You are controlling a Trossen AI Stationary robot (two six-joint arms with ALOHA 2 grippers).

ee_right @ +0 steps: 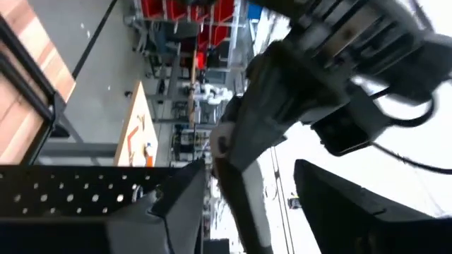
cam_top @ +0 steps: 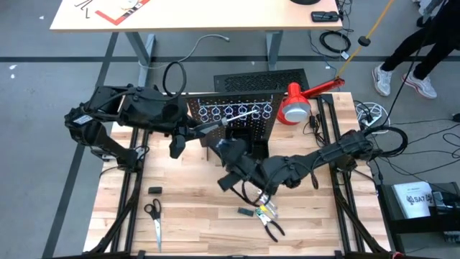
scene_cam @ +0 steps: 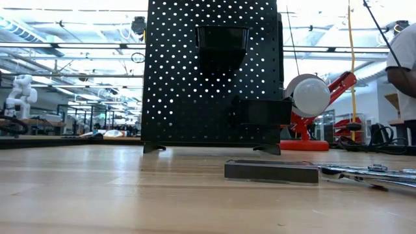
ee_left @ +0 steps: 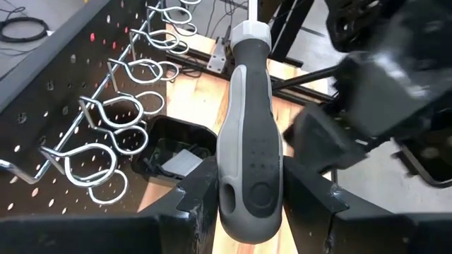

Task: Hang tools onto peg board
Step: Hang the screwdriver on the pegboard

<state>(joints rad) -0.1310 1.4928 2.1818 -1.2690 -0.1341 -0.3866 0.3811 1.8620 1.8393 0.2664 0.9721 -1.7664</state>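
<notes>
Above the wooden table (cam_top: 194, 216), the left hand (ee_left: 248, 185) clamps the screwdriver (ee_left: 248, 141) beside the peg board (ee_left: 63, 92).

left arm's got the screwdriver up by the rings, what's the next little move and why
Probably hold the screwdriver still while the right gripper comes in to take it. The left gripper is clamped on its grey handle, the shaft points along the ring row, but it is not seated in a ring yet. The right gripper is close by, so keep steady.
</notes>
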